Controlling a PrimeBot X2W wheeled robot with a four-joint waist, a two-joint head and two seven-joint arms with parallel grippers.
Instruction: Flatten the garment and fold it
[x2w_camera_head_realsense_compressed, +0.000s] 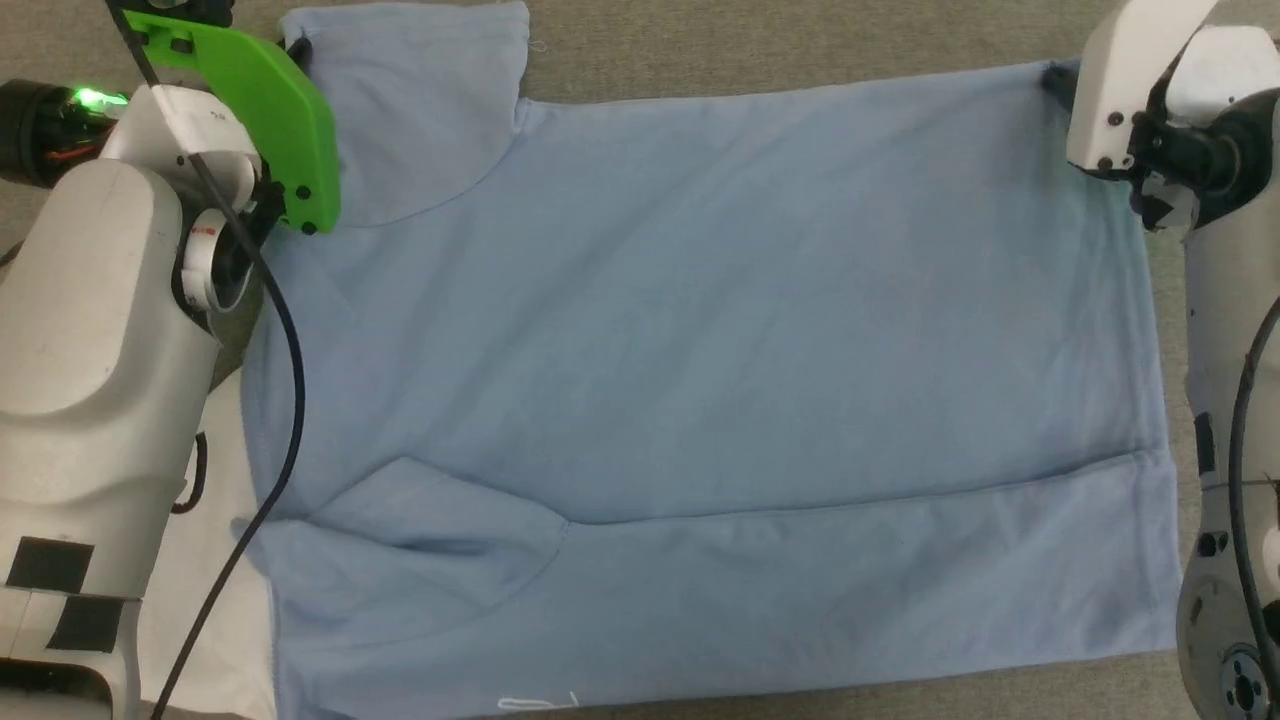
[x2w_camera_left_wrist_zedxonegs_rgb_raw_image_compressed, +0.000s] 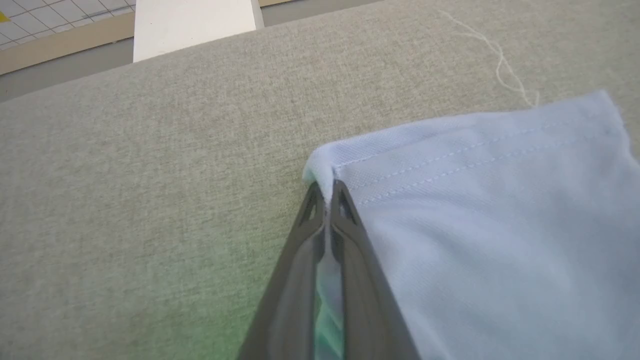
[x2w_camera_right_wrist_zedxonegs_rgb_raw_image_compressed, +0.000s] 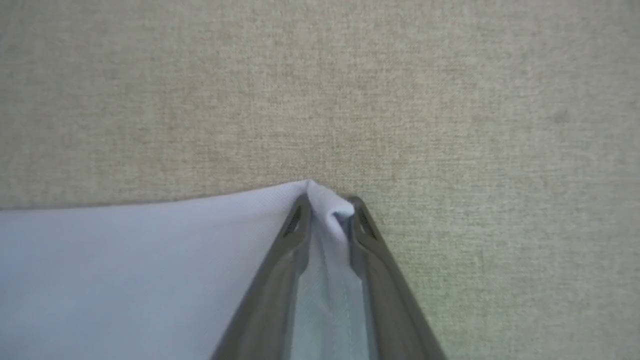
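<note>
Pinching the stitched sleeve corner of the light blue soft knit T-shirt (x2w_camera_head_realsense_compressed: 700, 330) with the left end effector (x2w_camera_left_wrist_zedxonegs_rgb_raw_image_compressed: 326, 192), fingers pressing tight together; clamping the shirt's far right corner in the right end effector (x2w_camera_right_wrist_zedxonegs_rgb_raw_image_compressed: 328, 205), cloth bunching between the tips; lying spread across the grey-beige woven surface (x2w_camera_head_realsense_compressed: 800, 40), near side lying doubled over in a long band

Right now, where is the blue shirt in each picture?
Head view: the shirt fills the middle, spread out.
Left wrist view: the shirt sits lower right, a hemmed corner pinched in the left jaws.
Right wrist view: the shirt sits lower left, a corner between the right jaws.
Shared landmark: the beige woven surface beneath it.
</note>
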